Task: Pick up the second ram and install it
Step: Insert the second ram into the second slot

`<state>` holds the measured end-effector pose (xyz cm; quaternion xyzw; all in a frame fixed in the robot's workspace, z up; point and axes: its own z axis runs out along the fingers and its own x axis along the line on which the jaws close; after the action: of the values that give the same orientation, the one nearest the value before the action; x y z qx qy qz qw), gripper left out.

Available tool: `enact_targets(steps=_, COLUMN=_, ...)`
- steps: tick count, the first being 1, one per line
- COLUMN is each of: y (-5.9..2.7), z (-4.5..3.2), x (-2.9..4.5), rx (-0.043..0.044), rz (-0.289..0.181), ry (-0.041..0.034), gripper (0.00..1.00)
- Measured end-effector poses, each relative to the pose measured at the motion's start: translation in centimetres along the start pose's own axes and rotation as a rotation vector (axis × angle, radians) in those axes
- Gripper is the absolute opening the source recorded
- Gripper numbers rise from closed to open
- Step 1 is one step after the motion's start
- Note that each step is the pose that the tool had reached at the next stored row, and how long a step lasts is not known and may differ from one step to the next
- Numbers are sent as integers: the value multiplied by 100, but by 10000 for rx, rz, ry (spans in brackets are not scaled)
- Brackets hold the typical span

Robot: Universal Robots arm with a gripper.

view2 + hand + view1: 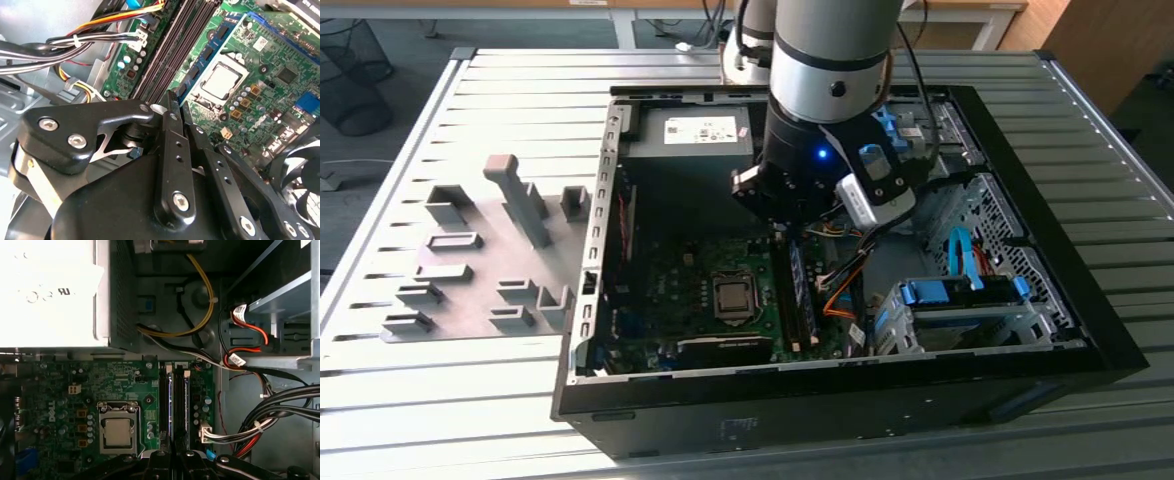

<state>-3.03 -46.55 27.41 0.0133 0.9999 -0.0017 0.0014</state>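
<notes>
Exterior view: the black open computer case (854,395) lies on its side on a ribbed metal table (400,370), and the arm's black gripper (787,228) reaches down into it over the green motherboard (667,290). The second ram (798,295), a long narrow blue circuit-board stick with black chips, is held above the memory slots just right of the square silver processor socket (734,297). The gripper's jaws are drawn together at the stick's far end.

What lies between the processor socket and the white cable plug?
In the first wrist view: the black memory slots, a blue ram stick held over them, between processor socket and white cable plug.
</notes>
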Motion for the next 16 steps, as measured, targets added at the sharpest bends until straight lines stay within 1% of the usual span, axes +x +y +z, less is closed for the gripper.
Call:
enact_targets(steps=4, y=-4, z=68, x=0, rx=0, rz=7, ry=0, gripper=14)
enact_targets(steps=16, y=-4, z=78, x=0, rx=1, rz=8, ry=0, gripper=14)
